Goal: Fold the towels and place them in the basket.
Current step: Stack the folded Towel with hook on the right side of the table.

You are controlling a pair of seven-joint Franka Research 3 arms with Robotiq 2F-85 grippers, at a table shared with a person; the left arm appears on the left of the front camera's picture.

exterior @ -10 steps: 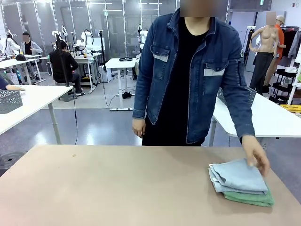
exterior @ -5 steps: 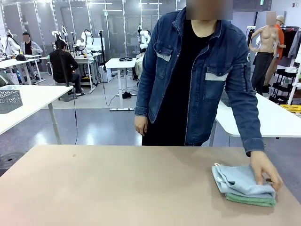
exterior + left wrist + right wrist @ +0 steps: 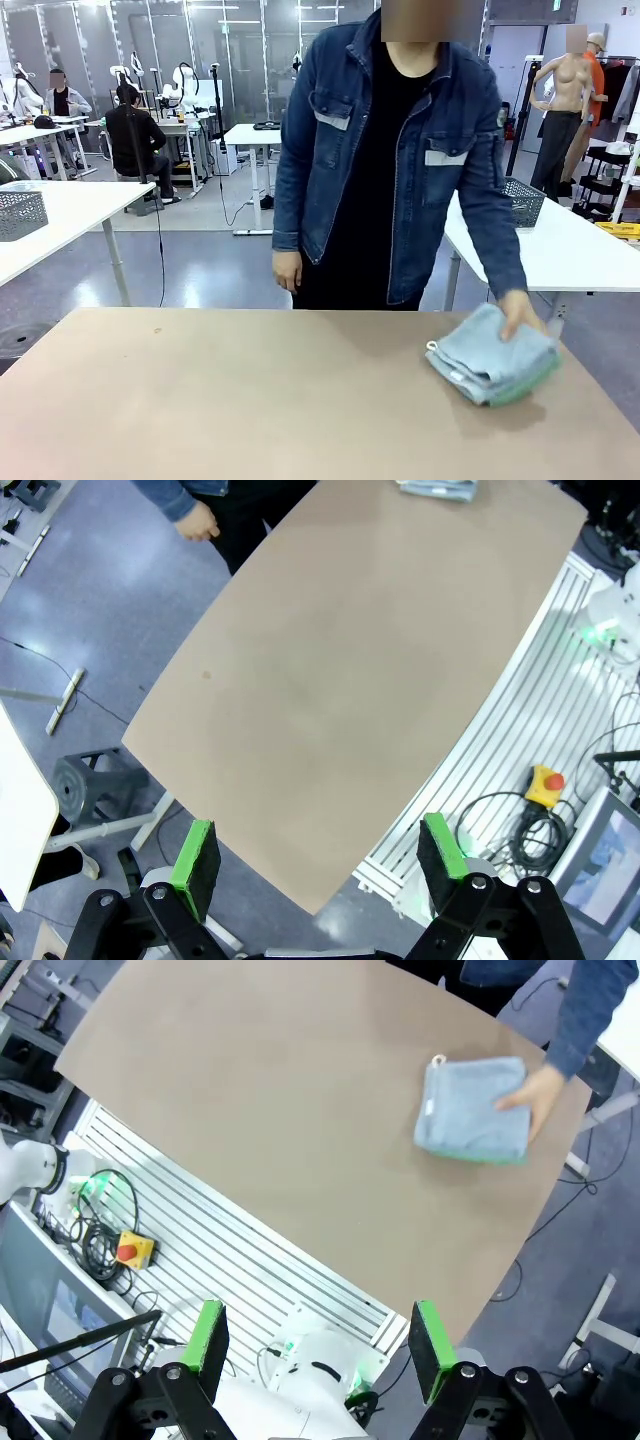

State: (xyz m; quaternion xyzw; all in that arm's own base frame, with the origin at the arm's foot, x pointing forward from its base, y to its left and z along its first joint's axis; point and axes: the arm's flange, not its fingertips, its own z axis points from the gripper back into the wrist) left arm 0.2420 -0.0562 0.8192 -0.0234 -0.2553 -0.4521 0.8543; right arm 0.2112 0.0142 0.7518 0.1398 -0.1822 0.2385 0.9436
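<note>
Both claws are hanging high above the near table edge, the left gripper (image 3: 320, 858) and right gripper (image 3: 315, 1345) each spread wide and holding nothing. Farther off, the person's hand (image 3: 521, 312) is lifting the stacked towels (image 3: 490, 358) at the table's (image 3: 250, 390) right side.

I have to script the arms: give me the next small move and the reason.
Probably hold both arms back for now. The person's hand is lifting the stacked towels, and the right gripper and left gripper hang open off the table's near edge.
</note>
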